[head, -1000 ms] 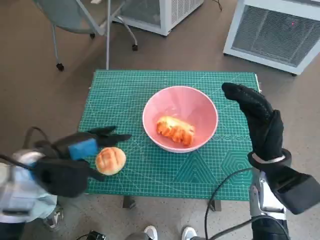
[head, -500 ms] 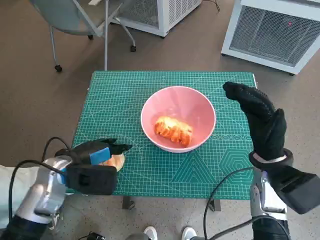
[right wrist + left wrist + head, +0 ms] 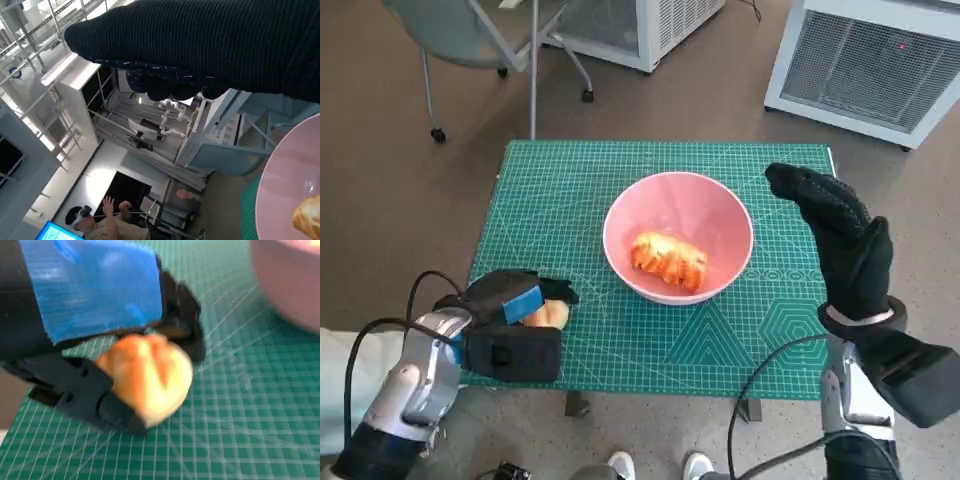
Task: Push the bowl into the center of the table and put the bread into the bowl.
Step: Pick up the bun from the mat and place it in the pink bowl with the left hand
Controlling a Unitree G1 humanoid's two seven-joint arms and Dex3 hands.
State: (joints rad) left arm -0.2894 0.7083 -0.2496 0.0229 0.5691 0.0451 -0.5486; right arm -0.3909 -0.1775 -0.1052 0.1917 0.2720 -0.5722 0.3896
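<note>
Left wrist view: left hand (image 3: pixel 90 340) grips the round bun (image 3: pixel 147 377) on the green mat (image 3: pixel 240 430). Right hand (image 3: pixel 840 245) hovers upright, fingers together, beside the pink bowl (image 3: pixel 715 205) holding a pastry (image 3: pixel 668 260).

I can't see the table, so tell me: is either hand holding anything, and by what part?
The left hand grips the round bun by its sides. The right hand holds nothing.

Pink bowl (image 3: pixel 678 237): round, deep, upright, approx. at centre of the green mat. Inside it lies one golden twisted bread (image 3: pixel 668 260). Second bread, a round golden bun (image 3: pixel 147 377), is well apart from the bowl, near the mat's front-left edge, partly hidden.
</note>
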